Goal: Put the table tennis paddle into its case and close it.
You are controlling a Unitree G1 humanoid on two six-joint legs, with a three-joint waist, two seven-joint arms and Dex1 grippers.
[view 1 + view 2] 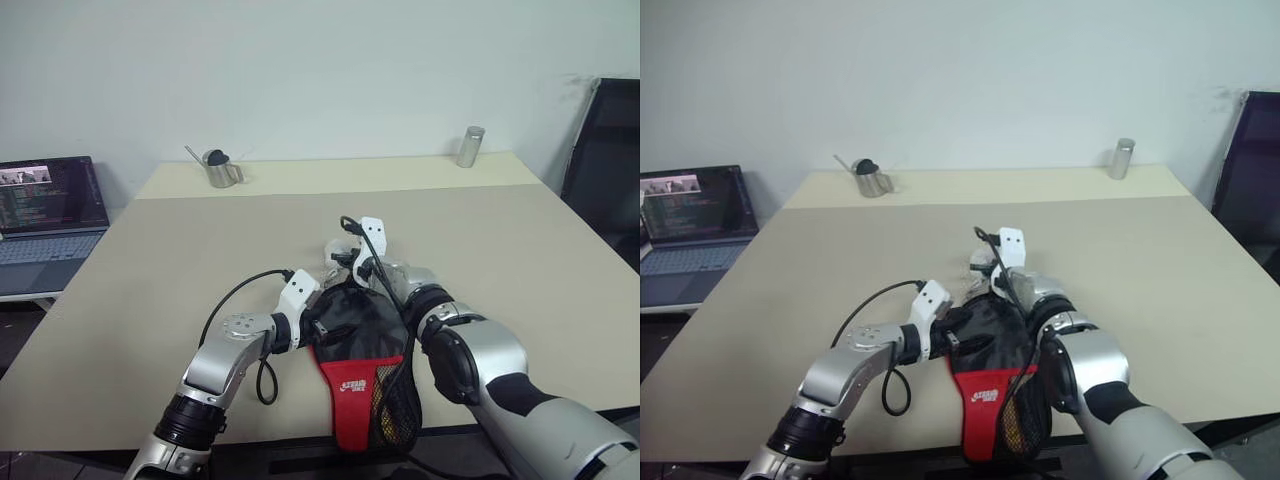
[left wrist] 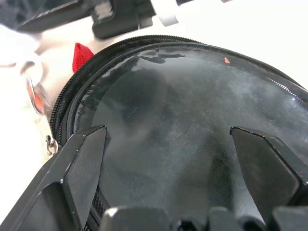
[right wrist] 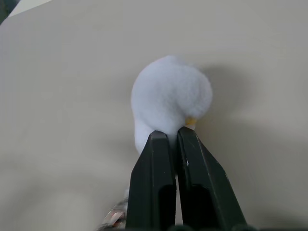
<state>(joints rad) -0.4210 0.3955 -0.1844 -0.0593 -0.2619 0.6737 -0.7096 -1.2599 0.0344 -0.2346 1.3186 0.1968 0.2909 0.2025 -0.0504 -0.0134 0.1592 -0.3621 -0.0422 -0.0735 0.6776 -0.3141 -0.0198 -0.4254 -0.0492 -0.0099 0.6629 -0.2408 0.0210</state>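
Note:
The case (image 1: 355, 385), black fabric with a red logo panel and a mesh pocket (image 1: 397, 405), lies at the table's near edge. In the left wrist view a smooth round black face (image 2: 183, 101) sits inside the zip rim; it is the case's own top panel. My left gripper (image 2: 168, 132) stands open right over that face, on the left side of the case (image 1: 315, 325). My right gripper (image 3: 174, 137), at the case's far end, is shut on the lower edge of the white plush charm (image 3: 171, 94), which rests on the table.
The beige table (image 1: 200, 240) stretches far ahead. A metal cup (image 1: 222, 170) stands at the back left and a metal canister (image 1: 470, 146) at the back right. A laptop (image 1: 50, 215) sits off the table's left side, and a black chair (image 1: 610, 170) is at the right.

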